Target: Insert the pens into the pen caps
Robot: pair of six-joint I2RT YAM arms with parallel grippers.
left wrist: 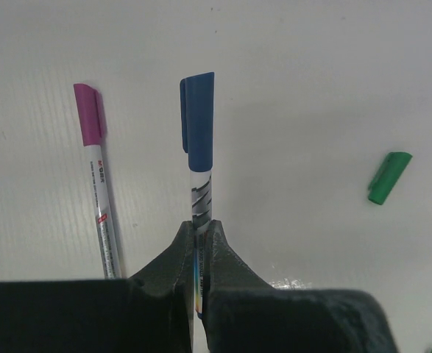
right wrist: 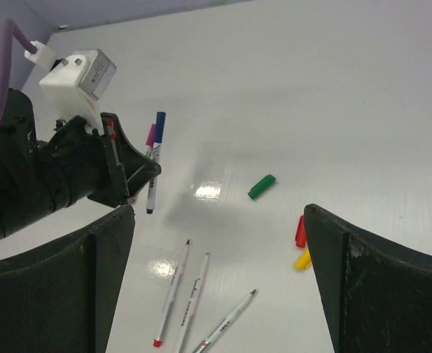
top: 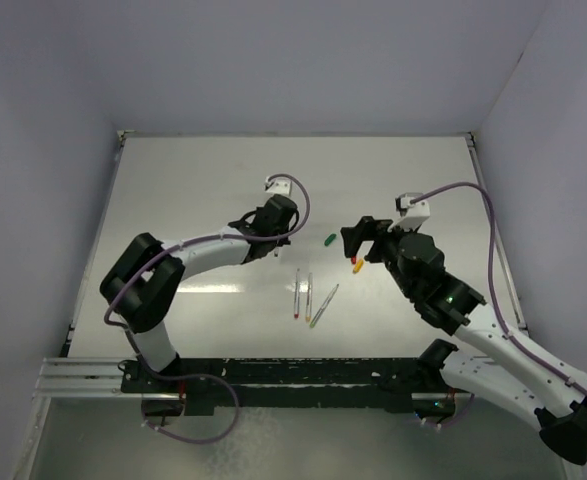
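Note:
My left gripper is shut on a pen that wears the blue cap; the right wrist view shows this pen lifted off the table. A purple-capped pen lies just left of it. Three uncapped pens lie side by side below my right gripper, which stands wide open and empty. The green cap lies loose in mid-table. The red cap and yellow cap sit together by the right finger.
In the top view both grippers hover over mid-table, the left gripper left of the green cap, the right gripper right of it. The three bare pens lie nearer the arm bases. Walls enclose the table.

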